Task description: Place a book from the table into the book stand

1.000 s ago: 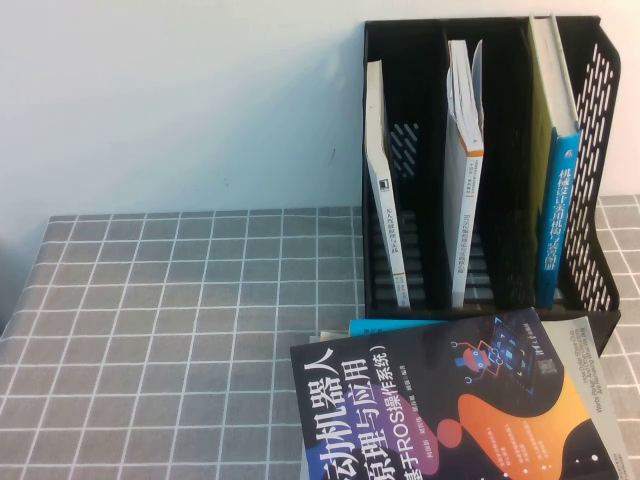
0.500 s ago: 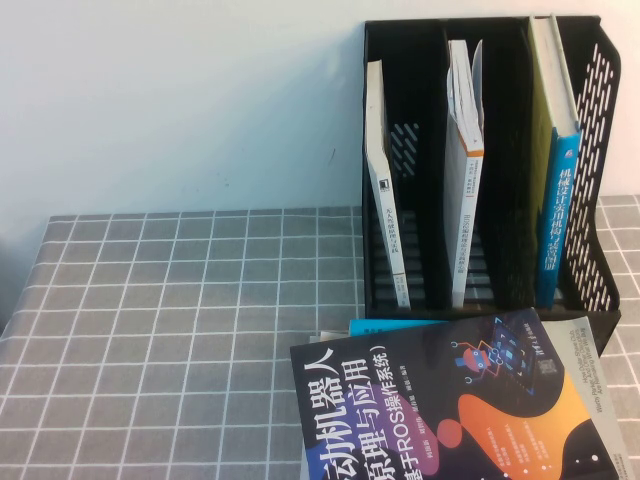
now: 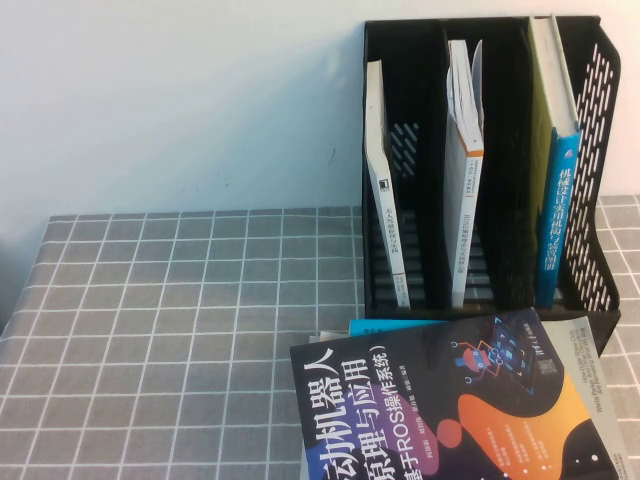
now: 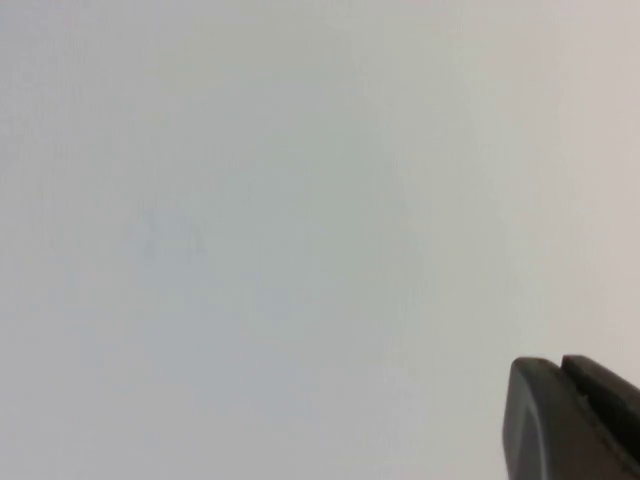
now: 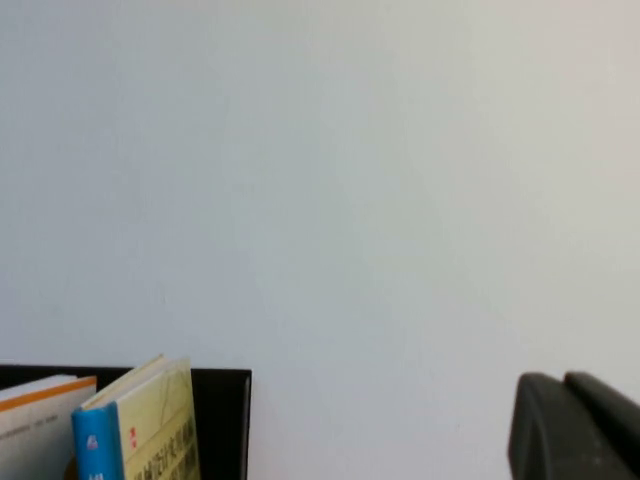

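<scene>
Left gripper (image 4: 575, 420) and right gripper (image 5: 578, 425) raised, facing wall.

Raised view; wrist views wallward.

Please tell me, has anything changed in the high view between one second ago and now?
Nothing visibly changed. The book lies flat on the table in front of the book stand, as before. Neither end effector appears in the high view; only a dark part of the left end effector and of the right end effector shows in each wrist view.
</scene>
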Tool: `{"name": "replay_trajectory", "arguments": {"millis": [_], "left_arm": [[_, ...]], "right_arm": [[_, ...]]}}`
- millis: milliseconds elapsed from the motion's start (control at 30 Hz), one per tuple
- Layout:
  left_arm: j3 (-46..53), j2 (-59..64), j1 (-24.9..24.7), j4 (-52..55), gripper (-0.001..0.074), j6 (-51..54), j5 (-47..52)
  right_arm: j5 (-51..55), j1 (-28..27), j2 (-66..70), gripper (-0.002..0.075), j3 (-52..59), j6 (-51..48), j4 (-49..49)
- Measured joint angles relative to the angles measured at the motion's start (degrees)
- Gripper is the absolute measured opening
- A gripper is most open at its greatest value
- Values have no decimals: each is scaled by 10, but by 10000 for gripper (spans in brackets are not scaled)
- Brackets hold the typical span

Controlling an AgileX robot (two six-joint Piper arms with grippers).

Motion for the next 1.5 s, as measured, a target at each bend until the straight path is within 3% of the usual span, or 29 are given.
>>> {"name": "replay_trajectory", "arguments": {"millis": [100,233,467,600,700,833,1067,1300,1500], "left_arm": [[0,-1,0,-30,-4,0,-74],[-4,-2,0,-97,-4,-9,-39],[-188,25,0,-97,-4,12,327],[-316,132,0,-93,-4,16,540],[-371,232,0,-124,-4,15,633],[-399,329,0,-223,-4,34,660],[-401,484,0,-444,-4,163,676],[-401,619,0,-697,-4,409,720],[-401,697,0,-796,-4,510,767]], "right_arm": [[-9,0,0,-4,0,-4,3],[42,0,0,-4,-18,-3,5],[338,0,13,-4,-204,-15,2],[474,0,63,-4,-304,-35,-1],[551,0,111,-4,-359,-39,-3],[623,0,190,-4,-388,-62,25],[706,0,384,-4,-392,-249,213],[690,0,605,-4,-393,-457,448],[645,16,762,-4,-394,-571,561]]}}
